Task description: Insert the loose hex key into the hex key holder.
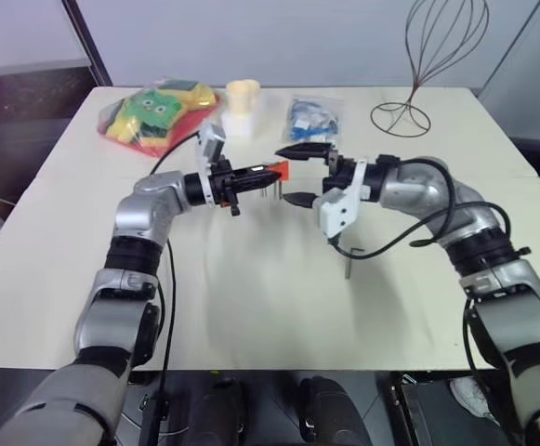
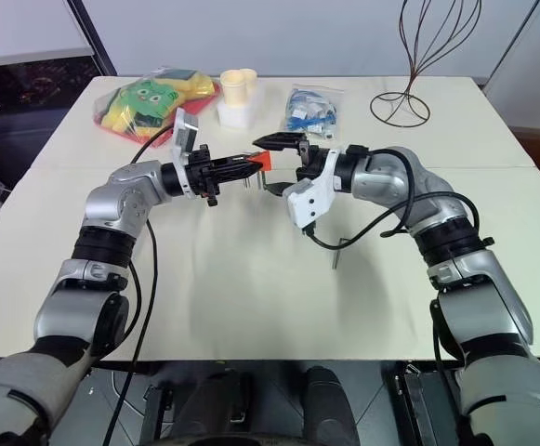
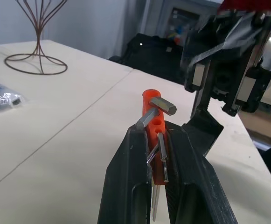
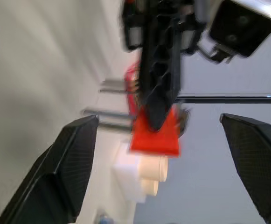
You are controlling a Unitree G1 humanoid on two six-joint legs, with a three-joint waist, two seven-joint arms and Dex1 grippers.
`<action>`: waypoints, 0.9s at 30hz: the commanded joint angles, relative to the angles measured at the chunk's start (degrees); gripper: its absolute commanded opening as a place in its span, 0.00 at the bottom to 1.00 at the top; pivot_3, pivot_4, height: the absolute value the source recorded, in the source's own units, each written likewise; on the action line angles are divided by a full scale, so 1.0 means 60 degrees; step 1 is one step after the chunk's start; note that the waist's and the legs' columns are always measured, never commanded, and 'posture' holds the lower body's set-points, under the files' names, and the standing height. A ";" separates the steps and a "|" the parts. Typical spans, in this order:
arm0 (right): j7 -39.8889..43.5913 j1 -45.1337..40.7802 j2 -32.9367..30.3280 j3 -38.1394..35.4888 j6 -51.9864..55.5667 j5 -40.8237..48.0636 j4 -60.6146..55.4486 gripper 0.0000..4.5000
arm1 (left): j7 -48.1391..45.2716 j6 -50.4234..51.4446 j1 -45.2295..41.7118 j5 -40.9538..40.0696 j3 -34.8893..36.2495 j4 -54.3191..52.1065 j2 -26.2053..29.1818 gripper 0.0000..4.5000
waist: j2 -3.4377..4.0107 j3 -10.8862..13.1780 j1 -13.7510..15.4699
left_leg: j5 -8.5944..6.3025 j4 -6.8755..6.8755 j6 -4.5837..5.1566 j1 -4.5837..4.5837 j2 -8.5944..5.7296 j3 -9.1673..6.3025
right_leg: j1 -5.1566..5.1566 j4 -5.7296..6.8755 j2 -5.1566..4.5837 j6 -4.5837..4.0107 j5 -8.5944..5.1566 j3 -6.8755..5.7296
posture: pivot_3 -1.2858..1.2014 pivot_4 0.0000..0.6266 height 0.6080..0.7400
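My left gripper (image 1: 262, 175) is shut on the hex key holder (image 1: 275, 171), a small orange block held level above the table. In the left wrist view the holder (image 3: 152, 100) sits between the black fingers with short grey keys sticking out of it. My right gripper (image 1: 298, 174) faces it from the right, open, one finger above the holder's end and one below, not touching it. The right wrist view shows the holder (image 4: 155, 136) in the wide gap between those fingers. The loose hex key (image 1: 348, 264), a thin grey L-shaped rod, lies on the table under my right forearm.
Along the table's far side lie a clear bag of green and yellow toys (image 1: 158, 111), stacked cream cups (image 1: 243, 102) and a packet of blue parts (image 1: 311, 116). A wire stand (image 1: 401, 116) rises at the back right. The pale table (image 1: 251, 307) extends toward me.
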 commanded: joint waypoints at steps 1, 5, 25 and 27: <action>0.1183 0.0868 -0.0494 -0.1214 0.3516 0.1567 -0.0865 0.99 | -0.0158 -0.0492 0.0198 0.0245 -0.0064 -0.0922 0.0496 0.00 | 0.0000 0.0000 -0.0004 | -0.0003 0.0003 0.0005 0.0000 0.0000 0.0002 | 0.0001 0.0000 -0.0001 0.0000 0.0000 0.0001 | 0.52 0.24 1.00; 0.2511 0.2054 -0.0697 -0.2959 1.2971 0.4439 -0.3677 0.99 | -0.0372 -0.0629 0.0805 0.0334 -0.0200 -0.2208 0.1125 0.00 | 0.0001 0.0000 0.0005 | -0.0026 0.0006 0.0046 -0.0001 0.0004 -0.0001 | 0.0001 0.0001 -0.0004 -0.0001 0.0000 0.0002 | 0.52 0.24 1.00; -0.1358 0.3482 0.1241 -0.5013 2.2669 0.9317 -0.6872 0.99 | 0.1162 0.0831 0.2786 -0.0706 -0.0204 -0.5535 0.1112 0.00 | 0.0008 -0.0005 0.0211 | -0.0052 0.0012 0.0087 -0.0002 -0.0005 -0.0002 | -0.0002 -0.0007 -0.0036 -0.0002 0.0001 0.0017 | 0.52 0.24 1.00; -0.1949 0.3467 0.1478 -0.5099 2.2669 0.9542 -0.6584 0.99 | 0.1223 0.0843 0.2868 -0.0739 -0.0197 -0.5626 0.1100 0.00 | 0.0008 -0.0005 0.0208 | -0.0052 0.0012 0.0087 -0.0002 -0.0006 0.0000 | -0.0002 -0.0007 -0.0032 -0.0001 0.0001 0.0016 | 0.52 0.24 1.00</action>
